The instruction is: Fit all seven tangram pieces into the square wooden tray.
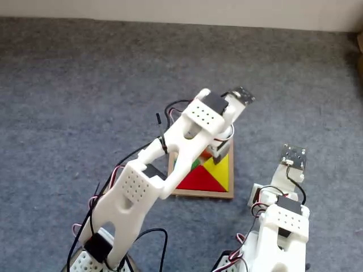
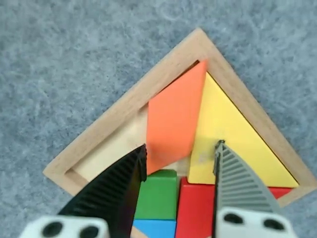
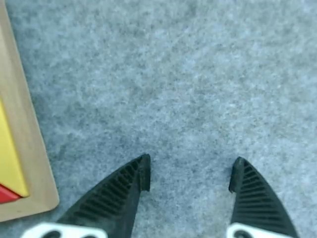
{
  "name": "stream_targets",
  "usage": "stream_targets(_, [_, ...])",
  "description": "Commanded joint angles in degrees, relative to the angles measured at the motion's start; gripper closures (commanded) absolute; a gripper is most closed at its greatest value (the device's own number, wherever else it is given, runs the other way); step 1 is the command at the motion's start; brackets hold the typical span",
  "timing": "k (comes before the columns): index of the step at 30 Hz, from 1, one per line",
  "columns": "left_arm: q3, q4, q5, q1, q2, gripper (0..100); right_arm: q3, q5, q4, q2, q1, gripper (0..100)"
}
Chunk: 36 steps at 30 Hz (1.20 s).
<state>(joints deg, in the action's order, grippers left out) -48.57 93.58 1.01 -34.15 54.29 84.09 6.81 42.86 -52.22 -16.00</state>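
tray: square wooden tray [image 2: 124, 105] on grey carpet [image 3: 173, 74], under the left arm [image 1: 170, 150].
pieces: orange parallelogram [image 2: 174, 119] in a tray corner, long edge against yellow triangle [image 2: 230, 144]. Green piece [image 2: 157, 193], blue piece [image 2: 153, 228] and red piece [image 2: 195, 208] sit nearer the wrist. Bare tray floor beside orange.
why: orange probably laid along yellow to leave that wedge for another piece. Seated flat or not, can't tell.
left gripper [image 2: 181, 147]: jaws apart, straddling orange's near tip, gripping nothing.
left arm pose: stretched forward, wrist bent down over tray.
right gripper [image 3: 190, 166]: jaws apart, empty, over carpet just beside the tray edge.
right arm [image 1: 286, 221] pose: folded back.
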Motion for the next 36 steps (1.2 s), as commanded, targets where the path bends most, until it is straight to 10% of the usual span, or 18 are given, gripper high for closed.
stream_targets(1, [-3.65, 0.00, 0.18, -0.84, 2.07, 78, 0.04, 0.53, -0.84, -0.92, -0.57, 73.9])
stream_targets(20, [-6.55, 6.15, -7.82, -4.79, 3.30, 91, 0.04, 0.53, -0.84, -0.92, -0.40, 73.9])
stream_targets(36, [-12.88, 7.03, -6.42, 0.40, 3.21, 80, 0.04, 0.53, -0.84, -0.92, -0.40, 73.9])
